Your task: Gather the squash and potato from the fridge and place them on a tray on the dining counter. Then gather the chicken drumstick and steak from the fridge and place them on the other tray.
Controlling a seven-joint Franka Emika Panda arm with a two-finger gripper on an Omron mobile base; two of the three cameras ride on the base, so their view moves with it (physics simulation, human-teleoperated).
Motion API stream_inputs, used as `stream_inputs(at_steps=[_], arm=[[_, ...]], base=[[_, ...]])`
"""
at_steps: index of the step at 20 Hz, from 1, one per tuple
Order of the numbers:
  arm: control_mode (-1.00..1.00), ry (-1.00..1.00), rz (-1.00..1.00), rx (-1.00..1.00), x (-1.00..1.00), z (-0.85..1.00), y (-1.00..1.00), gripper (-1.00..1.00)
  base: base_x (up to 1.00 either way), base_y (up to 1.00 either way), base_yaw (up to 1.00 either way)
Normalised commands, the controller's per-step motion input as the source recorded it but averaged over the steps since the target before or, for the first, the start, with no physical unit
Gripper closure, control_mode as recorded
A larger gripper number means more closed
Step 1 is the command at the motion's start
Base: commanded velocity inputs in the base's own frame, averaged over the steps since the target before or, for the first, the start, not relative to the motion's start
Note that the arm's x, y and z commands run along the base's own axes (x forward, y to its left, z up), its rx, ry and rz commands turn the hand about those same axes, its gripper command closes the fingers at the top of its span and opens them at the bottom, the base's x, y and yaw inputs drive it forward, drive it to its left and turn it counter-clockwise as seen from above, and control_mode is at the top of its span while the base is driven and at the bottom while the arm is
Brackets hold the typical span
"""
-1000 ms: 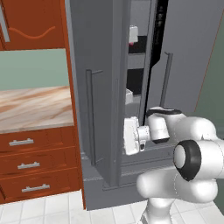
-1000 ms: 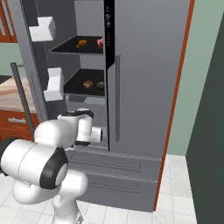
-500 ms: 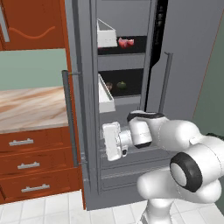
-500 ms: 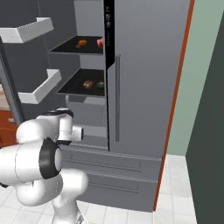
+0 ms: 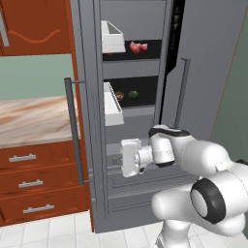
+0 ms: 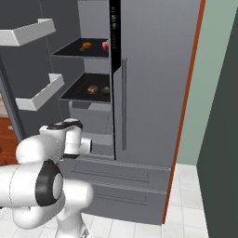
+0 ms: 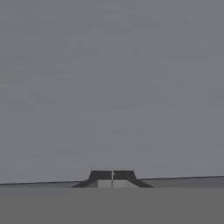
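Note:
The fridge (image 5: pixel 213 58) has its left door (image 5: pixel 86 121) swung wide. On the upper black shelf lie the pink steak (image 5: pixel 138 47) (image 6: pixel 106 45) and an orange-brown chicken drumstick (image 6: pixel 86 46). The lower shelf holds the brown potato (image 5: pixel 119 96) (image 6: pixel 92 89) with the dark green squash (image 5: pixel 133 94) (image 6: pixel 106 90) beside it. My gripper (image 7: pixel 112 174) is shut with nothing in it, its tips close to a flat grey surface. In the left base view the gripper (image 5: pixel 122 160) sits low, below the shelves, pointing at the open door's inner face. The trays and the dining counter are out of view.
Two white door bins (image 5: pixel 112 36) (image 5: pixel 113 105) jut from the open door. The right fridge door (image 6: pixel 153 79) is closed, with drawers (image 6: pixel 125 181) below. A marbled wall counter (image 5: pixel 29 118) over red-brown drawers (image 5: pixel 29 183) stands left of the fridge.
The left fridge door has swung open much wider, baring the shelves and bins. My hand moved left with the door and stayed shut.

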Motion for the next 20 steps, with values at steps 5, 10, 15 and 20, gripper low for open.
stream_inputs(at_steps=[5,10,15,20], arm=[[-1.0,-0.31,0.0,0.11,-0.15,0.13,-1.0,1.0],[-1.0,-0.33,0.0,0.02,-0.13,0.14,-1.0,1.0],[-1.0,-0.18,-0.06,-0.23,-0.18,0.06,-0.78,1.0],[-1.0,-0.01,-0.09,-0.45,-0.02,0.26,-0.41,1.0]], base=[[0.0,0.0,0.0],[0.0,0.0,0.0],[0.0,0.0,0.0],[0.0,0.0,0.0]])
